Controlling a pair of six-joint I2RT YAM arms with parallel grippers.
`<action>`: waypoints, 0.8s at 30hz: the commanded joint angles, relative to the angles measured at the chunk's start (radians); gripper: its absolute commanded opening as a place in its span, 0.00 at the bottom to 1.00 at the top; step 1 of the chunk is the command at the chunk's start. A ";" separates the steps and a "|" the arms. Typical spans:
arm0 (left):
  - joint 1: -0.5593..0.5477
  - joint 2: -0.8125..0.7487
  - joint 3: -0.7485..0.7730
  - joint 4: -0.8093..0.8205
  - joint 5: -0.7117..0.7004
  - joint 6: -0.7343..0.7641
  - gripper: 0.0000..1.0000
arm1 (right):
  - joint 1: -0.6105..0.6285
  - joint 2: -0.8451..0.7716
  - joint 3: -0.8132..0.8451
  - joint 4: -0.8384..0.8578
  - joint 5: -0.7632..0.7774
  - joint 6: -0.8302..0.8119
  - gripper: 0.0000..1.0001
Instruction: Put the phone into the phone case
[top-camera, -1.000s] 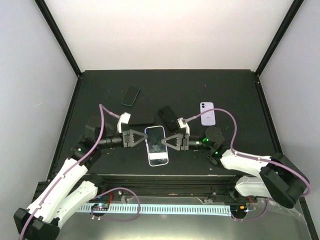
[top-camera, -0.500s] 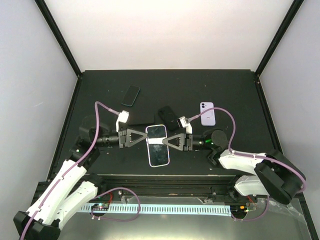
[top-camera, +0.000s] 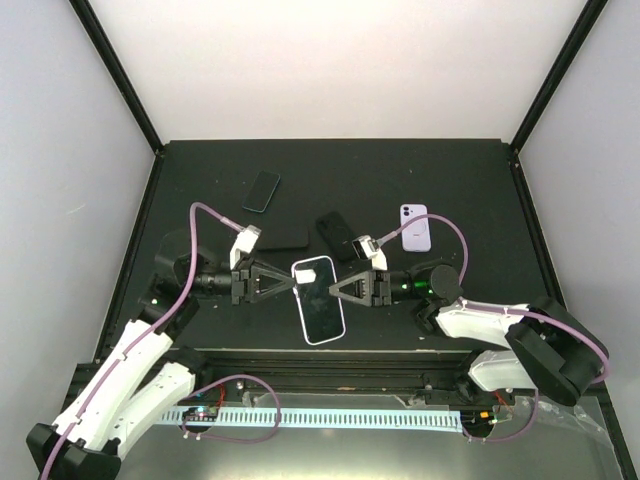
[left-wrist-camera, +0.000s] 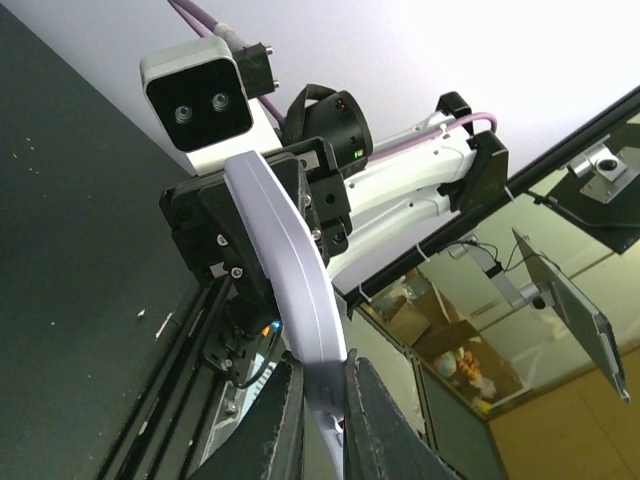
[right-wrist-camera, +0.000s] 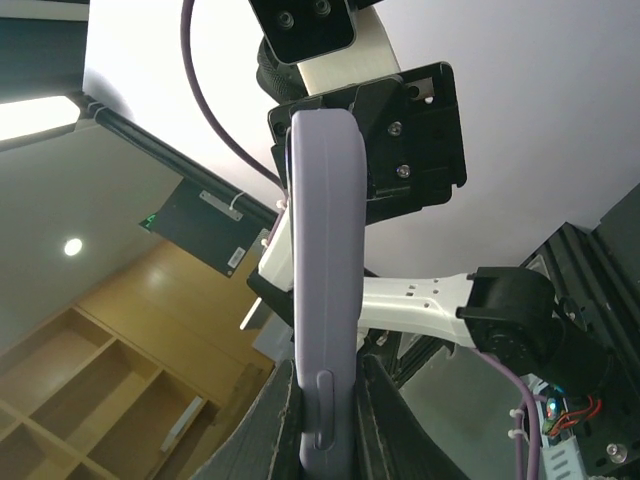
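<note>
Phone: you have the phone (top-camera: 318, 313) between the two arms, near the front edge of the table (top-camera: 200, 170). Its dark screen faces the top camera and its long side runs far to near, slightly slanted.
Phone edge: both wrist views show you a pale lavender rim (left-wrist-camera: 290, 250) (right-wrist-camera: 325, 300) seen edge-on, and the right wrist view also shows a side button on it.
Height: the phone is held well clear of the table.
Left gripper: your left gripper (top-camera: 293, 286) (left-wrist-camera: 325, 400) is clamped on the phone's left long edge, one finger on each face.
Right gripper: your right gripper (top-camera: 334, 291) (right-wrist-camera: 325, 420) is clamped on the opposite long edge, so the two grippers face each other across the phone.
Black slab: a flat black slab (top-camera: 285, 237) lies just behind the left gripper. You cannot tell whether it is a case.
Second black piece: a smaller black piece (top-camera: 337, 236) lies tilted just behind the right gripper.
Lavender phone: further right a lavender phone (top-camera: 415, 227) lies back-up with its camera lenses showing.
Dark handset: a dark handset with a teal edge (top-camera: 262, 191) lies well back on the left, apart from the rest.
</note>
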 joint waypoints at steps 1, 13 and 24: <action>-0.015 -0.019 0.061 -0.083 0.099 0.163 0.07 | 0.003 -0.022 0.055 0.092 0.037 0.066 0.02; -0.038 0.005 0.088 -0.232 -0.041 0.237 0.10 | 0.003 -0.086 0.107 -0.138 0.033 -0.092 0.02; -0.044 0.039 0.180 -0.447 -0.255 0.323 0.20 | 0.005 -0.272 0.172 -0.611 0.092 -0.420 0.02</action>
